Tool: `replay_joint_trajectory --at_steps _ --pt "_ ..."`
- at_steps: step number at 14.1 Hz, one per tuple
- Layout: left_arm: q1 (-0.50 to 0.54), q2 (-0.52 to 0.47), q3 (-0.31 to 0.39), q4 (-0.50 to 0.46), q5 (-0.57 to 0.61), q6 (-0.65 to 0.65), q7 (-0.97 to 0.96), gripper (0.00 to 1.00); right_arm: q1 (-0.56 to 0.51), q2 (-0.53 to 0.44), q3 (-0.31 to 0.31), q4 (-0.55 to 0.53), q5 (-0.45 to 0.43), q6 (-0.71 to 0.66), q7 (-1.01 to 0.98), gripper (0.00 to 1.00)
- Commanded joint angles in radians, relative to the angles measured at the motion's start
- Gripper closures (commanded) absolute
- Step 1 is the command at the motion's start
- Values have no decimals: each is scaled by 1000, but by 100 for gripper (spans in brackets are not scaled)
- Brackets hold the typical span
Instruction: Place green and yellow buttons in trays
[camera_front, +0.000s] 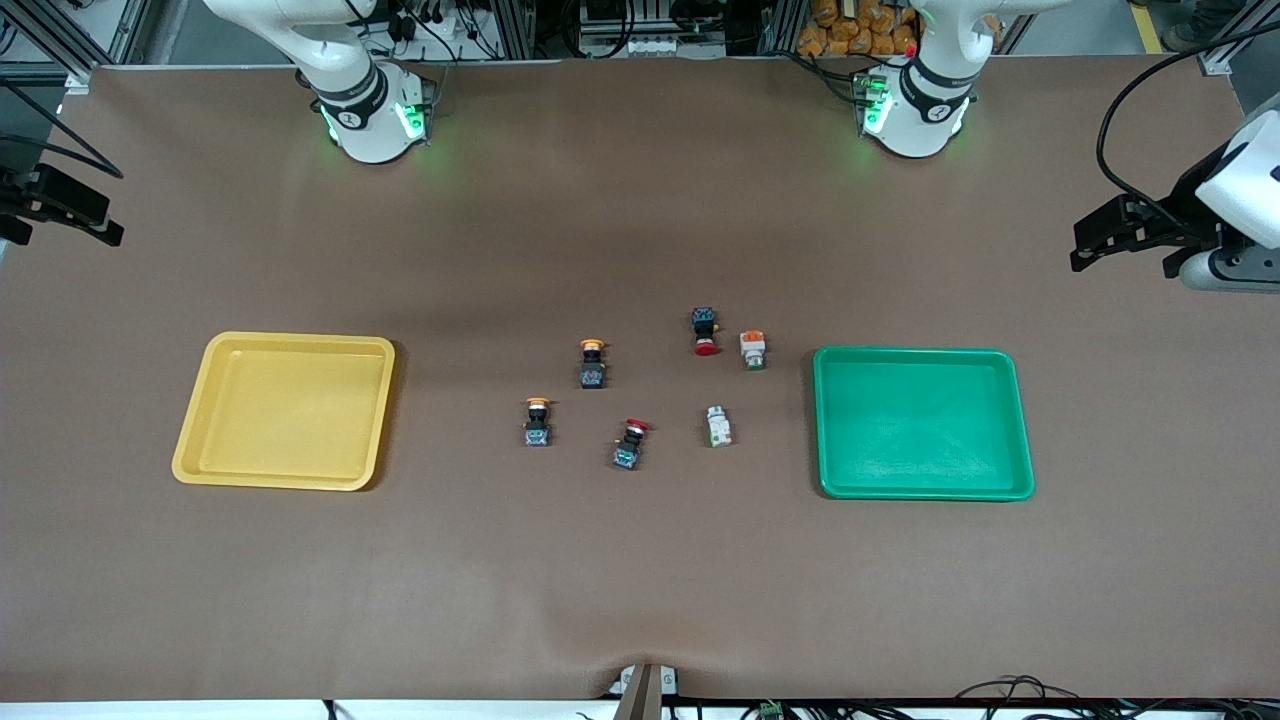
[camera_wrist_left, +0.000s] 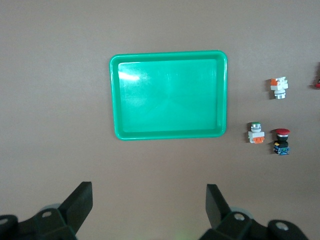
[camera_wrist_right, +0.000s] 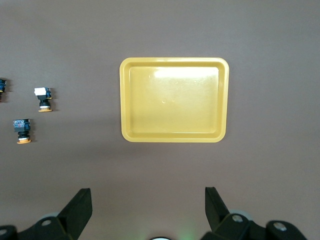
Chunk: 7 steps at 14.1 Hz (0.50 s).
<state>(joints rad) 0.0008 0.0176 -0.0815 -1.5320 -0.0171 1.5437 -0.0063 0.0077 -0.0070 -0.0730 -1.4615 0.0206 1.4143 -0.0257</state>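
Two black-bodied buttons with yellow-orange caps (camera_front: 592, 363) (camera_front: 538, 422) lie mid-table, nearer the yellow tray (camera_front: 285, 340). Two white-bodied buttons (camera_front: 752, 350) (camera_front: 718, 426) lie nearer the green tray (camera_front: 915, 352). Both trays hold nothing. My left gripper (camera_front: 1100, 240) hangs open and empty, high at the left arm's end of the table; its wrist view shows its fingers (camera_wrist_left: 80, 202) wide apart over bare mat beside the green tray (camera_wrist_left: 167, 54). My right gripper (camera_front: 90, 220) hangs open and empty, high at the right arm's end, over bare mat beside the yellow tray (camera_wrist_right: 172, 61).
Two black-bodied switches with red caps (camera_front: 705, 331) (camera_front: 629, 444) lie among the buttons. One shows in the left wrist view (camera_wrist_left: 281, 141) beside the white buttons (camera_wrist_left: 256, 133) (camera_wrist_left: 278, 87). The yellow-capped buttons (camera_wrist_right: 44, 98) (camera_wrist_right: 23, 130) show in the right wrist view. Brown mat covers the table.
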Motion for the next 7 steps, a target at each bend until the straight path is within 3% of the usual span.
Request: replay_joint_trajectory --at_steps 1,7 --pt "2 -1 -3 7 17 -16 3 0 -15 -24 12 -16 -13 -6 6 0" --pt "11 19 -3 -10 16 -30 6 0 -11 -24 13 -16 -13 -26 9 0"
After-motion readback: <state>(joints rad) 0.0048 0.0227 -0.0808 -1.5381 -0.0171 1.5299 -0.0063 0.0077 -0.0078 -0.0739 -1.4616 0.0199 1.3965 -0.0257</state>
